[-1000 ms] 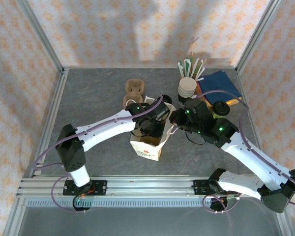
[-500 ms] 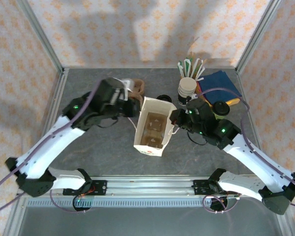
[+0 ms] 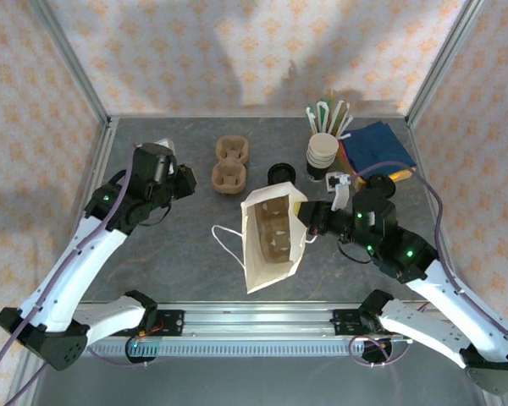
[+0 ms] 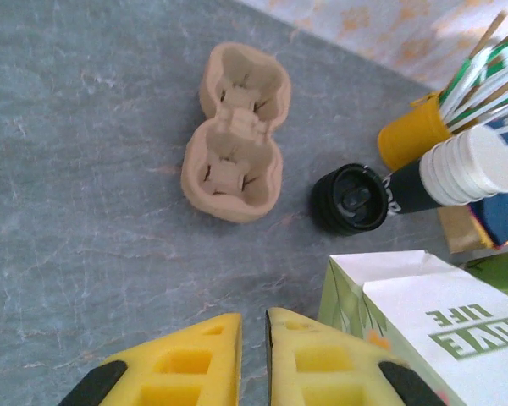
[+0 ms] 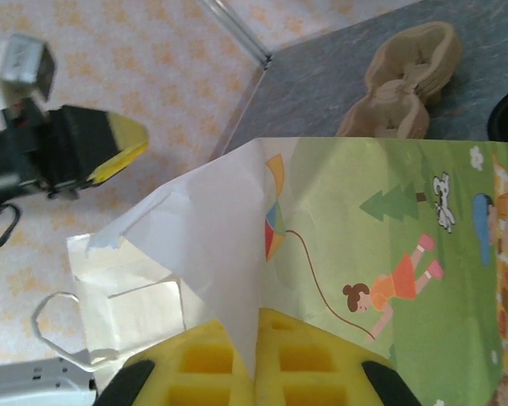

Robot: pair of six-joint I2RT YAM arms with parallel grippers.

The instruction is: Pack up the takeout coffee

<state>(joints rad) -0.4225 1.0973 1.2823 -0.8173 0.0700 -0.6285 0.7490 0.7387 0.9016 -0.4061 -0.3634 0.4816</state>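
The takeout coffee (image 3: 280,173) is a small dark cup with a black lid (image 4: 350,199). It stands on the table behind the bag, next to the cup stack. The white printed paper bag (image 3: 271,241) stands open in the middle, leaning toward the front, with brown pulp shapes inside. My right gripper (image 3: 311,218) is shut on the bag's right rim, and the paper runs between its yellow pads (image 5: 256,338). My left gripper (image 3: 189,179) hovers to the left of the pulp carrier, slightly open and empty (image 4: 266,326).
A brown pulp cup carrier (image 3: 230,163) lies left of the coffee. At the back right are a stack of cream-rimmed cups (image 3: 323,152), straws (image 3: 330,114), blue napkins (image 3: 377,144) and a yellow cup (image 4: 411,135). Metal frame posts edge the table.
My left arm has pulled out of the bag and swung back to the left. The bag has tipped and slid toward the front, still held at the rim by my right gripper.
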